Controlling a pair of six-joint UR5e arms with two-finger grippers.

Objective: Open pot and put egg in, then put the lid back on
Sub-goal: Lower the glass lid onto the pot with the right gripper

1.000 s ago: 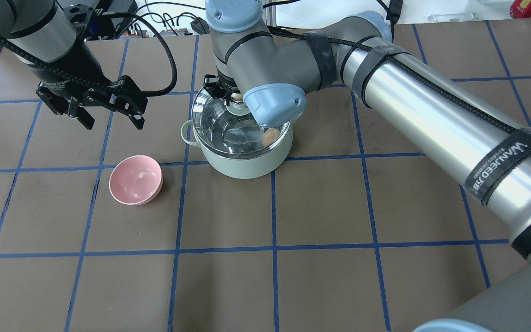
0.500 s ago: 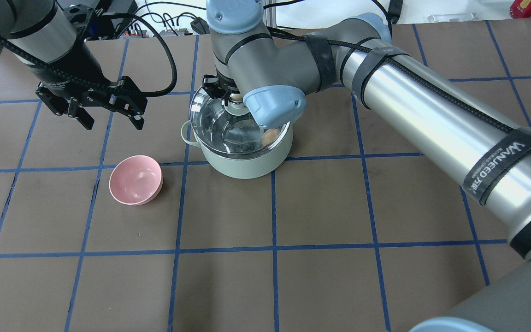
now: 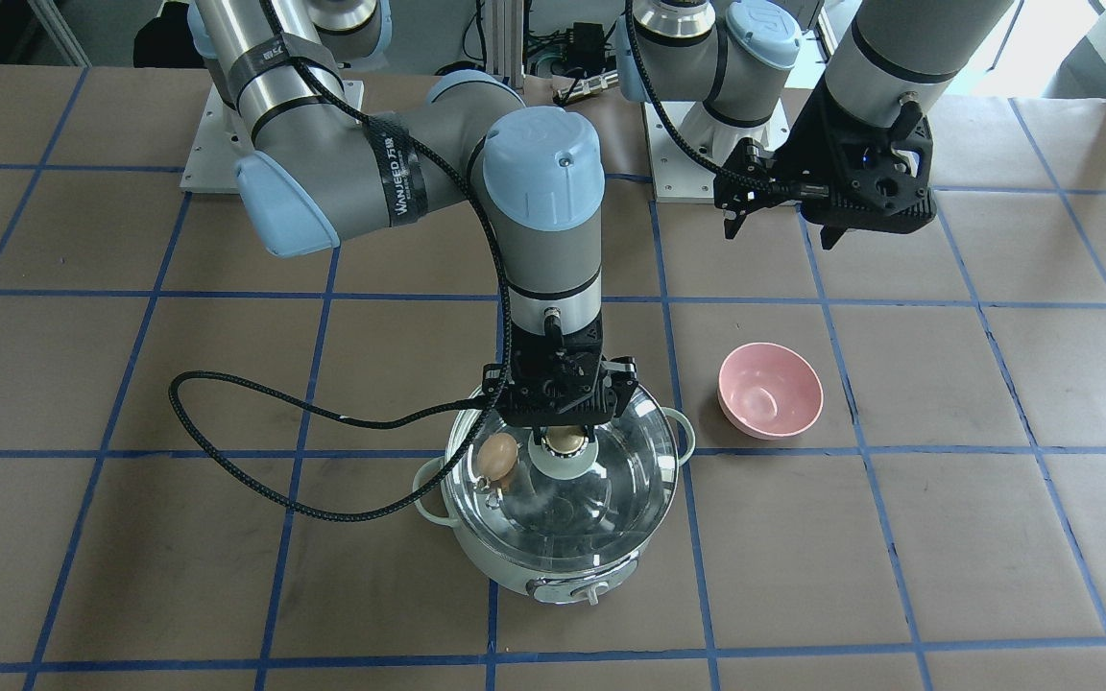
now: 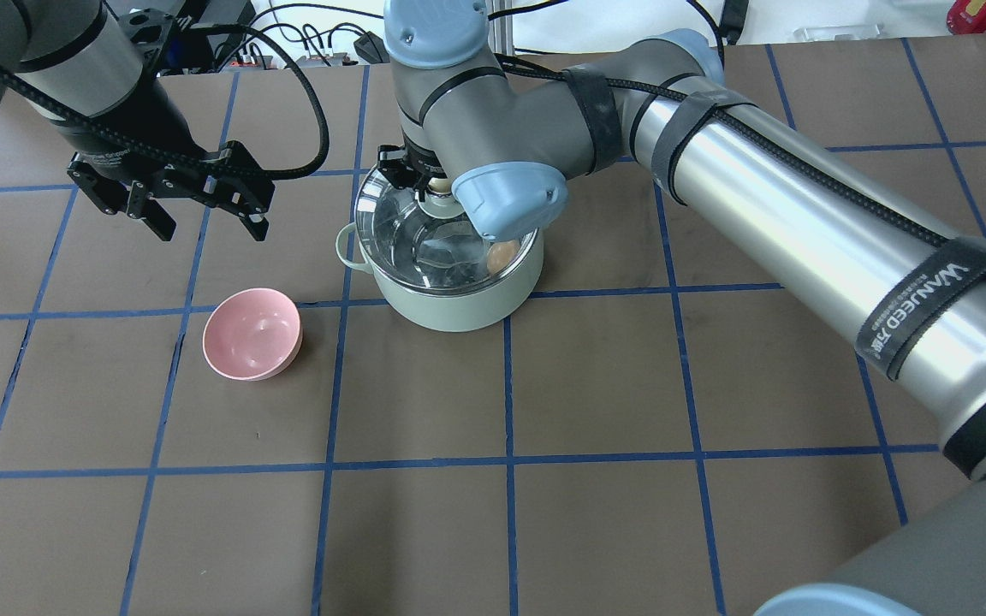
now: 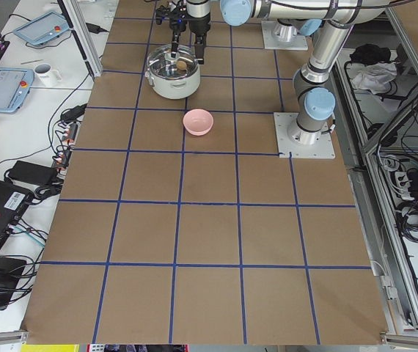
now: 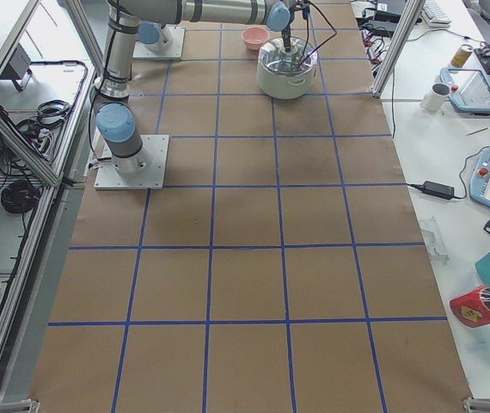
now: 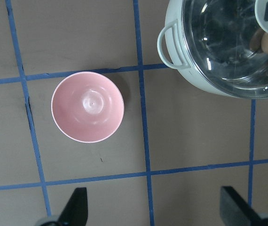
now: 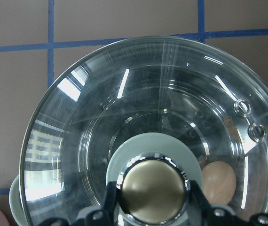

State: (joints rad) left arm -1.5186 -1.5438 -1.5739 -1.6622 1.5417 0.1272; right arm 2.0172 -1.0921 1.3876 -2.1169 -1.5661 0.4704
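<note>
right hand [image 3: 565,438] barely shifted, gripping lid [image 3: 615,480] over pot [image 3: 553,574]; brown blue-gridded table [image 3: 899,537].

- You had a lid [image 8: 124,117] of clear glass, glossy and streaked with bright reflections.
- Its knob cap [image 8: 152,190] looked like brushed gold metal, ringed in chrome.
- Your pot [image 4: 450,308] was smooth pale green outside, mirror-bright steel inside.
- The egg [image 3: 496,457] looked matt.
- The bowl [image 7: 87,107] looked like smooth pink plastic, faintly shiny.
- The table [image 4: 596,385] was matt brown, paper-like.
</note>
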